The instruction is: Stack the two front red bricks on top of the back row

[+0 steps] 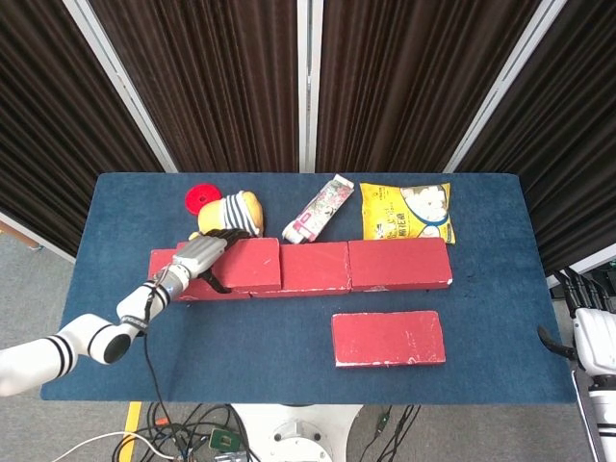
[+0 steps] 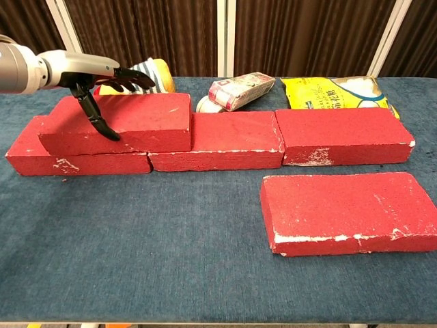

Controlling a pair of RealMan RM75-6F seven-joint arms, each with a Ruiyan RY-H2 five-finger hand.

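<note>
One red brick (image 2: 133, 121) lies stacked on the left end of the back row, over the left back brick (image 2: 68, 162) and partly over the middle one (image 2: 222, 140). My left hand (image 2: 92, 75) hovers at the stacked brick's left end. Its fingers are spread just above the top back edge and the thumb (image 2: 99, 121) hangs down in front of the front face; in the head view the left hand (image 1: 197, 256) covers that end. The other front brick (image 2: 345, 212) lies flat in front of the right back brick (image 2: 341, 133). My right hand (image 1: 589, 322) hangs off the table's right edge, holding nothing.
Behind the row lie a striped plush toy (image 1: 234, 214), a red disc (image 1: 201, 198), a pink packet (image 1: 319, 210) and a yellow snack bag (image 1: 406, 212). Blue cloth (image 1: 260, 332) covers the table.
</note>
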